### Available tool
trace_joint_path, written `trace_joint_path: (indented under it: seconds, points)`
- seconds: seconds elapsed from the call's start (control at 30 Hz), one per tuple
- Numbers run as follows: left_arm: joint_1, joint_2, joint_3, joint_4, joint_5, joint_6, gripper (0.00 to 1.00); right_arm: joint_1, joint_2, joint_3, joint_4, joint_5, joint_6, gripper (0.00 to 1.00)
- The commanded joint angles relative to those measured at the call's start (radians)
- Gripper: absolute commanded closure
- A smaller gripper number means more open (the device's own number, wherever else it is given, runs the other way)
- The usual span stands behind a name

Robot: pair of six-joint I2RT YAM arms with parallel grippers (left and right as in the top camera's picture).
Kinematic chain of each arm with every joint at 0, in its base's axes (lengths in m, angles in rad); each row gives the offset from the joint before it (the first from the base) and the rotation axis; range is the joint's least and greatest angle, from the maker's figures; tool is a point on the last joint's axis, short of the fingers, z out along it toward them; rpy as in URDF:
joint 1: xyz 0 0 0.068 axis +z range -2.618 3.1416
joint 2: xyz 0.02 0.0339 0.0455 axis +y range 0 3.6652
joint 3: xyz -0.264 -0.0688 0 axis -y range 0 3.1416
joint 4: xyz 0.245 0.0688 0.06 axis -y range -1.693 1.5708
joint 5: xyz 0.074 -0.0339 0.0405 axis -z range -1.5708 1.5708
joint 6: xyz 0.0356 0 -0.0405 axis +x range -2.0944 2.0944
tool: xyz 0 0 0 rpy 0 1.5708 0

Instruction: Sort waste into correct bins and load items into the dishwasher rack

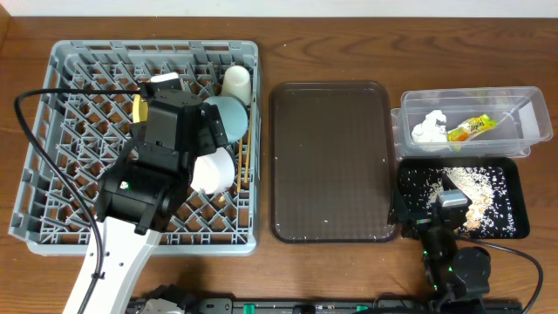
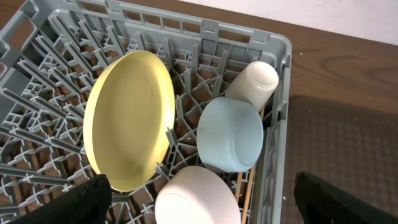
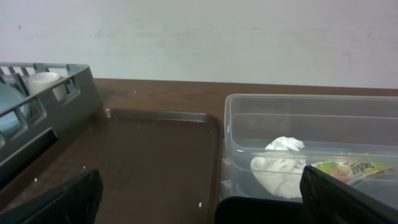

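Observation:
The grey dishwasher rack [image 1: 157, 45] holds a yellow plate [image 2: 127, 118] on edge, a light blue bowl [image 2: 230, 134], a small white cup [image 2: 255, 84], a white bowl [image 2: 196, 199] and wooden chopsticks [image 2: 249, 193] along its right wall. My left gripper [image 2: 205, 205] hangs open over the white bowl without touching it. The clear tub [image 1: 471, 96] contains a crumpled napkin [image 1: 429, 129] and a green-and-yellow wrapper [image 1: 471, 129]. Rice scraps [image 1: 471, 187] lie in the black tray [image 1: 510, 222]. My right gripper [image 3: 205, 202] is open and empty, low at the black tray's near left corner.
The brown serving tray [image 1: 330, 161] lies between the rack and the two bins, with a few crumbs on it. The left arm's black body covers the rack's middle in the overhead view. A cable loops over the rack's left side.

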State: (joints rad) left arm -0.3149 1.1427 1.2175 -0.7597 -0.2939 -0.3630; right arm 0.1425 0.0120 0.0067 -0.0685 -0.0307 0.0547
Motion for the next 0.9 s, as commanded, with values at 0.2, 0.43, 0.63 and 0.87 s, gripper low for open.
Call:
trace_joint_path:
  seconds: [0.2, 0.43, 0.63, 0.87]
  points:
    - [0.002, 0.002, 0.006, -0.003, -0.005, -0.002, 0.05, -0.018, -0.006, -0.002, -0.003, -0.003, -0.015, 0.01]
    - [0.001, -0.042, -0.003, -0.003, -0.005, -0.002, 0.05, -0.018, -0.006, -0.002, -0.003, -0.003, -0.015, 0.01]
    - [0.002, -0.209, -0.004, -0.003, -0.005, -0.002, 0.05, -0.018, -0.006, -0.002, -0.003, -0.003, -0.015, 0.01]
    - [0.026, -0.524, -0.005, -0.078, -0.015, 0.011, 0.05, -0.018, -0.006, -0.002, -0.003, -0.003, -0.015, 0.01]
